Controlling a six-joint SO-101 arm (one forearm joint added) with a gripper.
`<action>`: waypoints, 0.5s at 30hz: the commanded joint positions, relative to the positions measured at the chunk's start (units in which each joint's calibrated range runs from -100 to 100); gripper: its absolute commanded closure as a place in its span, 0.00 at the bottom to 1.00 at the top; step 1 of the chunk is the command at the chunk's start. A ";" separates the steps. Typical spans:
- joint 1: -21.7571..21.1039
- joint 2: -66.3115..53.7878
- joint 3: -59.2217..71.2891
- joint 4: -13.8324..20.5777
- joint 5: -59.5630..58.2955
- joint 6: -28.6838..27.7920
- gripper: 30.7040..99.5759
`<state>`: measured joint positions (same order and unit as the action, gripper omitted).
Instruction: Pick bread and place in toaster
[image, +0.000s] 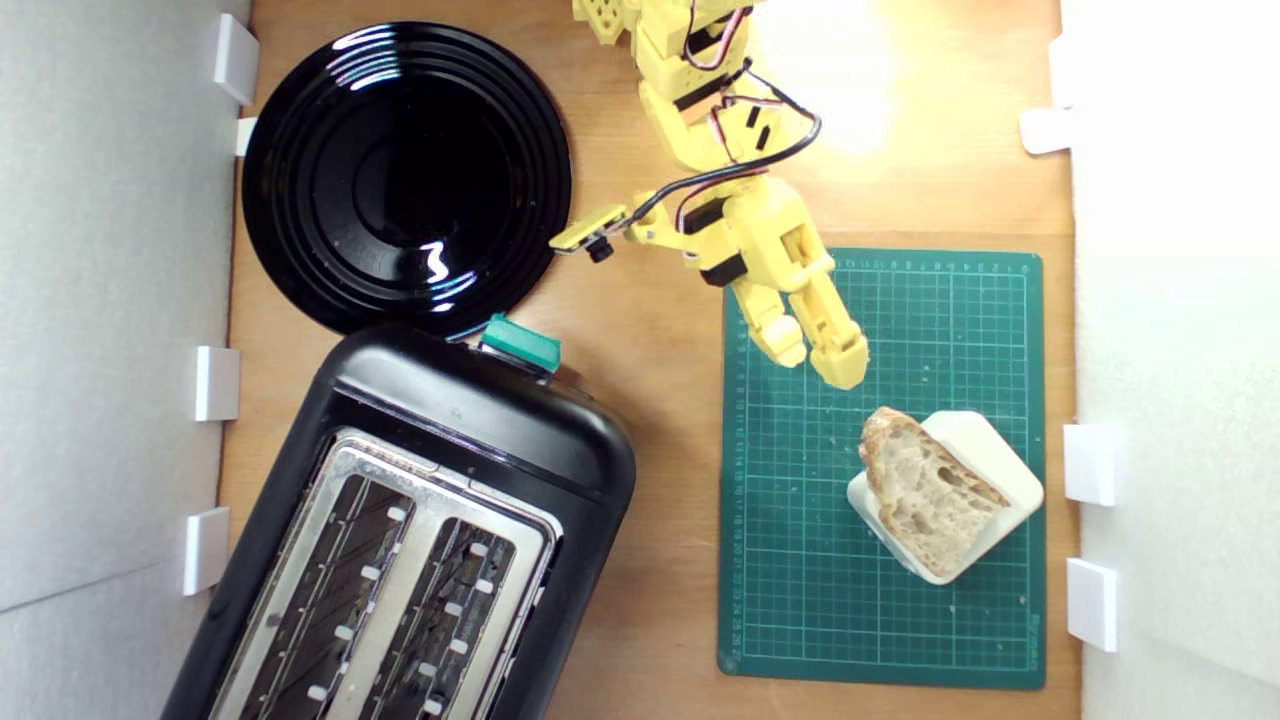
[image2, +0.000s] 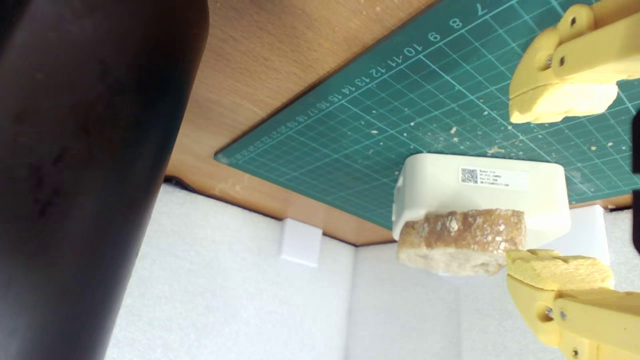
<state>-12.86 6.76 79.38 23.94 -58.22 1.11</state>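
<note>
We note the gripper over the green cutting mat, jaws apart and holding nothing, just short of the bread. The bread lies atop a cream block on the mat. The toaster sits well apart, at the exterior view's left.

Yellow arm at 12 o'clock. Glossy black plate at 10. Black toaster with silver top and green knob at 7. Green white-gridded mat at 4 carries a cream block and pale, brown-crusted bread. Tan wood-grain counter.
</note>
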 joint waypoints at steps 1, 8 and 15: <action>-0.03 0.48 -3.71 0.44 -2.27 -0.20 0.17; -1.72 3.14 -7.43 -0.37 -2.27 -0.14 0.07; -3.18 7.13 -12.61 -0.55 -2.27 -0.14 0.07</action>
<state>-14.69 12.98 70.78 23.86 -58.31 1.01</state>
